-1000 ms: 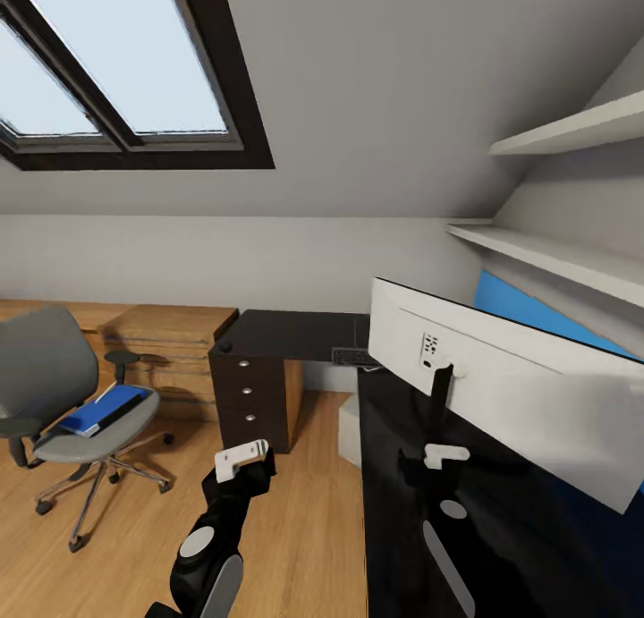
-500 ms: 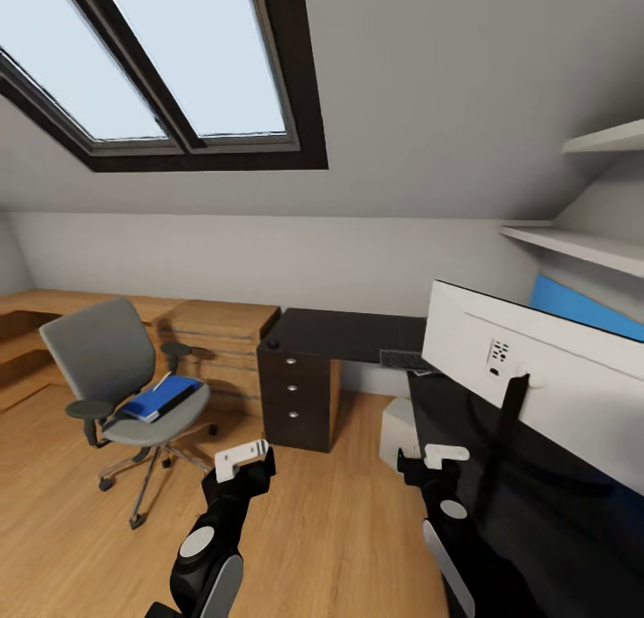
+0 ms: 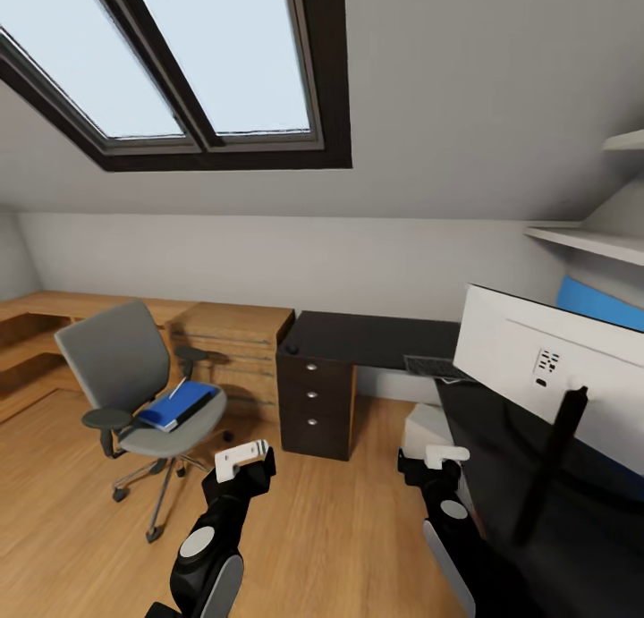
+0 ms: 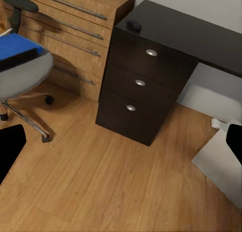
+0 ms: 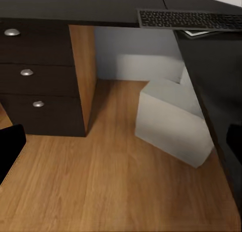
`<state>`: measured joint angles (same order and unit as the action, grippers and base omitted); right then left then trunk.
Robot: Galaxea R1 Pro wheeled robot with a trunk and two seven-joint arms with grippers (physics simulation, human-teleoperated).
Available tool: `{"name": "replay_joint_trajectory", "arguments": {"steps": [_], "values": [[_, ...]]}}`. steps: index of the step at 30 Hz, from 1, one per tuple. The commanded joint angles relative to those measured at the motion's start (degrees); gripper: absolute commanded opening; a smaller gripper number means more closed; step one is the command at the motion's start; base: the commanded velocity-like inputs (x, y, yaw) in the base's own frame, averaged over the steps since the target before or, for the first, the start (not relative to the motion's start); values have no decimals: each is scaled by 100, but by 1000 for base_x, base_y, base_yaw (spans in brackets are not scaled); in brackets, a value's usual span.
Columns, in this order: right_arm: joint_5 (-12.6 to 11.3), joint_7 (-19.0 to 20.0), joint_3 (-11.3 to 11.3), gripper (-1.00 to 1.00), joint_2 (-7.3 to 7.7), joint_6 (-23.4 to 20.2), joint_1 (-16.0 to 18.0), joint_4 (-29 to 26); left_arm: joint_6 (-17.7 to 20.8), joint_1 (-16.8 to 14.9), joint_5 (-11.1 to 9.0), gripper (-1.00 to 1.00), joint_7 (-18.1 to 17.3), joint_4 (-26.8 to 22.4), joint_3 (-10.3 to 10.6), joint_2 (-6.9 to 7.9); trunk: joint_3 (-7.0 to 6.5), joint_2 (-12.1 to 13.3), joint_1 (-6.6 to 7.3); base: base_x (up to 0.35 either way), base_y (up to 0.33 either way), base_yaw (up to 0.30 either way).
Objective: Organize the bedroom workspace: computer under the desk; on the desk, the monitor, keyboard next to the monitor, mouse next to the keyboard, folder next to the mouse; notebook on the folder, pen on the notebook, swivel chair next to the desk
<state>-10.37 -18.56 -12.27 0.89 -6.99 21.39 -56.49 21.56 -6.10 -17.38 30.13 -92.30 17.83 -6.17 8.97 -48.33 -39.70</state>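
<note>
The black L-shaped worktop runs along the back wall and turns toward the robot on its right side. The wide monitor stands on that near wing, pale back facing the head camera, on its thin black stand. The keyboard lies on the worktop just behind the monitor's far edge. A small dark mouse sits on the corner above the three-drawer pedestal. The light grey computer stands on the wood floor under the worktop, beside the pedestal.

The swivel chair stands well apart from the worktop, in front of a light wood cabinet — the blue folder lies on its seat.

Both arms hang low over the floor, holding nothing. The left gripper and the right gripper each have their jaws spread wide; dark fingertips show at opposite edges of each wrist view.
</note>
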Motion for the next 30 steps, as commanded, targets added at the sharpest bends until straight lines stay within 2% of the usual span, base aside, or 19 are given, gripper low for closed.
{"name": "replay_joint_trajectory", "arguments": {"steps": [1, 20, 30], "values": [[-35, -51, -28, 100, 8, -30, 5, -11, 16, -6, -46, 100, 45, -7, 8, 2, 9, -7, -4, 229, 281, 0], [-35, -73, -27, 100, 8, -30, 5, -87, 35, -6, -46, 100, 45, -7, 19, 2, 5, -7, -4, 264, 239, -5], [-40, -69, -21, 100, 8, -30, 5, -105, 42, -6, -46, 100, 45, -7, 13, 2, -44, -7, -4, 91, 67, -192]]}}
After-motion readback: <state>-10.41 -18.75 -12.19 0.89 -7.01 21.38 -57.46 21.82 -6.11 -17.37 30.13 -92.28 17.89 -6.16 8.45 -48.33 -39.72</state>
